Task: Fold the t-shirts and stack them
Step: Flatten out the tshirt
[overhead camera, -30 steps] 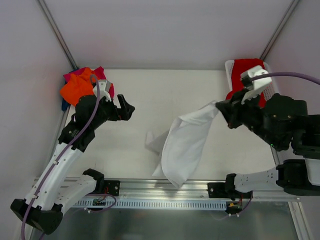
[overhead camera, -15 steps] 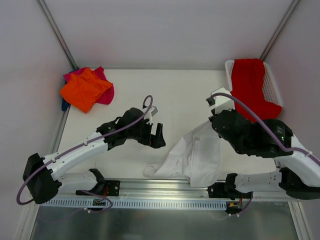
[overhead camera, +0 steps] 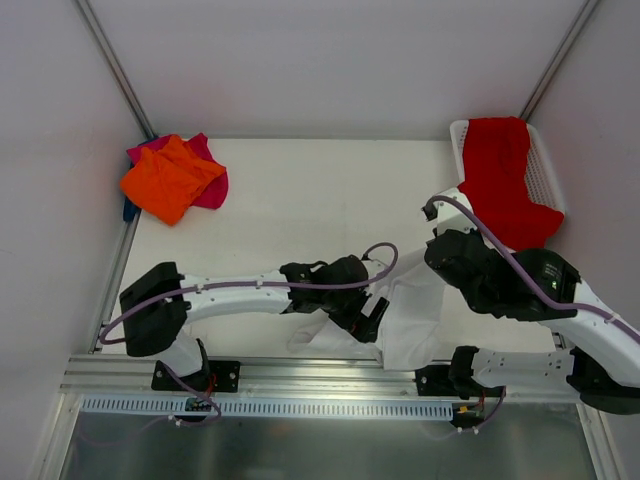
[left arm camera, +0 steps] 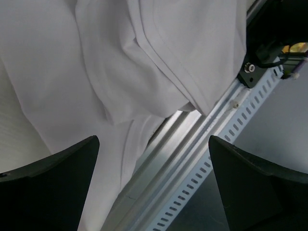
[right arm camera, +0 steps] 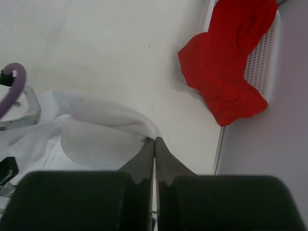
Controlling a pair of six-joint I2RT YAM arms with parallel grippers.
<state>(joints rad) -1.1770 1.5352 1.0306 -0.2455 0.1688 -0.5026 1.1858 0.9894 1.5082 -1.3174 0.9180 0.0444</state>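
Grippers first. My left gripper [left arm camera: 151,144] is spread wide with nothing between its fingers. It hangs over the white shirt [overhead camera: 412,318]. In the left wrist view the cloth fills the frame from 9 to 1 o'clock, and a doubled hem runs toward 4 o'clock. My right gripper [right arm camera: 154,140] is pressed together, its fingertips meeting on a raised fold of the white shirt, so it pinches that fold.

White shirt: crumpled heap at the 6 o'clock edge of the table [overhead camera: 300,200], a little toward 5. Its near corner hangs over the rail [overhead camera: 300,375]. My left arm reaches across from 8 o'clock and covers the heap's left part. My right arm stands at its 2 o'clock side.

Red shirt [overhead camera: 500,180]: at the 1 o'clock corner, draped over the basket [overhead camera: 547,170], with one end spilling past the rim. Well apart from the white shirt.

Orange shirt [overhead camera: 168,178]: at the 10 o'clock corner, lying on the pink shirt [overhead camera: 212,190]. A blue edge [overhead camera: 128,210] shows beneath them at their 8 o'clock side; I cannot tell what it is.
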